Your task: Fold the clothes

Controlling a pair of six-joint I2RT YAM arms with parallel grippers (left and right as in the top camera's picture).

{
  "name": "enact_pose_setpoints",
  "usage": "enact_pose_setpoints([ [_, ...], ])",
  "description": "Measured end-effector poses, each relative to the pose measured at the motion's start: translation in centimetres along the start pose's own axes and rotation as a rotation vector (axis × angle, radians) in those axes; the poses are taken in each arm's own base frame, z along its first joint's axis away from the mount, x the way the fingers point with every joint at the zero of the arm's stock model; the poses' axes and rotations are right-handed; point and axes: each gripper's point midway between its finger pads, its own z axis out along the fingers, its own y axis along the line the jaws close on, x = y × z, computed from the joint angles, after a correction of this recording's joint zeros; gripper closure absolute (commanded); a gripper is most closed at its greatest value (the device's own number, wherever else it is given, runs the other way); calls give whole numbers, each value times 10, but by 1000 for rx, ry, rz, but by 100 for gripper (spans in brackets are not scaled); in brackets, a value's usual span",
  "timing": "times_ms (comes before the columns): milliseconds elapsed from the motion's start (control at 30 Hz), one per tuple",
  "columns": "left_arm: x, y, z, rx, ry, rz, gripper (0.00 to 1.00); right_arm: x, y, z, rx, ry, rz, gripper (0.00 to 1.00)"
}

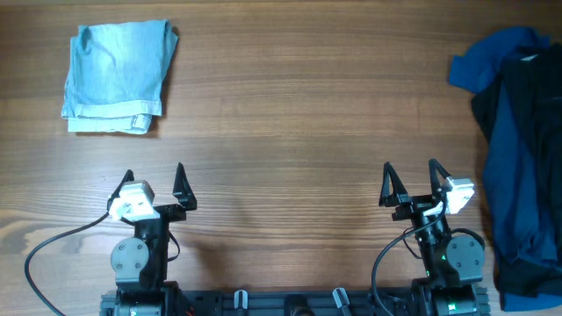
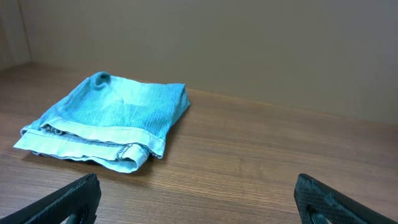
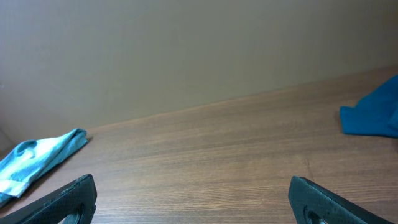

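Observation:
A pale blue garment [image 1: 117, 77] lies folded at the far left of the table; it also shows in the left wrist view [image 2: 109, 118] and at the left edge of the right wrist view [image 3: 34, 158]. A heap of dark blue garments [image 1: 514, 149] with a black one among them lies at the right edge; a blue corner shows in the right wrist view [image 3: 373, 115]. My left gripper [image 1: 154, 175] [image 2: 199, 199] is open and empty near the front edge. My right gripper [image 1: 410, 173] [image 3: 193, 199] is open and empty too, left of the heap.
The wooden table [image 1: 290, 114] runs between the two piles. A black cable [image 1: 53, 246] loops at the front left beside the left arm's base. A plain wall stands behind the table's far edge.

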Motion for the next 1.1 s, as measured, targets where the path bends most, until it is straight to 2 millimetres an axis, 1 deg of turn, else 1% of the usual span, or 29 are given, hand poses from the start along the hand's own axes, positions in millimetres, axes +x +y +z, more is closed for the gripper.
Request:
enact_pose_setpoints([
  [167,0,0,0,0,0,0,0,2,-1,1,3,11,1,0],
  [1100,0,0,0,0,0,0,0,3,-1,1,3,11,1,0],
])
